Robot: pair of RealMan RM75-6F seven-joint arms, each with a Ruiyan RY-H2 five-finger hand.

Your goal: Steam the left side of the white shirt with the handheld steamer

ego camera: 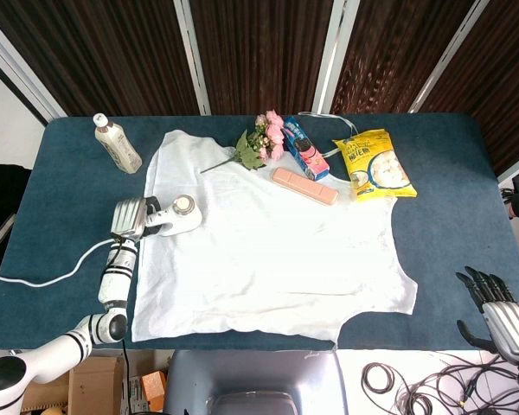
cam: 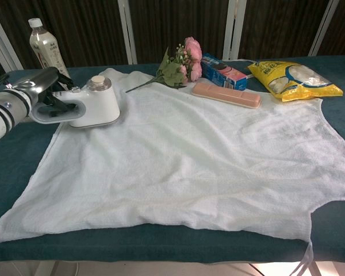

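Left hand (cam: 37, 86) grips the steamer (cam: 92, 106) on the shirt's (cam: 207, 155) left edge; right hand (ego camera: 502, 316) hangs over the table, fingers apart. Package writing too small to read.

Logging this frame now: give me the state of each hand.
Left hand: closed on the handle of the steamer, which rests on the white shirt.
Right hand: open, holding nothing, above the table's near right corner.

The right hand (ego camera: 504, 316) is cut off at the head view's lower edge; its fingers look apart, perhaps empty.
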